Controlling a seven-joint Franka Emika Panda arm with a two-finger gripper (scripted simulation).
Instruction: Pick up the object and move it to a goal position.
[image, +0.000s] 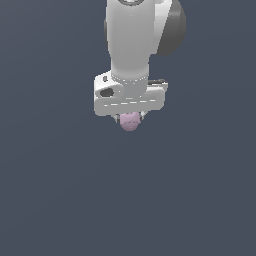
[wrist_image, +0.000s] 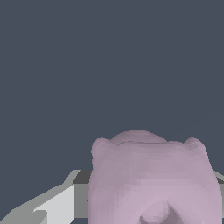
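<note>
The object (image: 129, 121) is a small pale pink-lilac lumpy blob. In the exterior view it pokes out just under the white gripper (image: 129, 118), between the short finger stubs. The gripper hangs from the white arm (image: 131, 40) near the top centre. In the wrist view the object (wrist_image: 153, 179) fills the near part of the picture, close to the camera, with a grey-and-white finger (wrist_image: 61, 203) beside it. The fingers look closed against the object's sides. The fingertips themselves are mostly hidden by the hand and the blob.
A plain dark blue-grey surface (image: 60, 190) fills the whole background in both views. No other object, container or edge shows.
</note>
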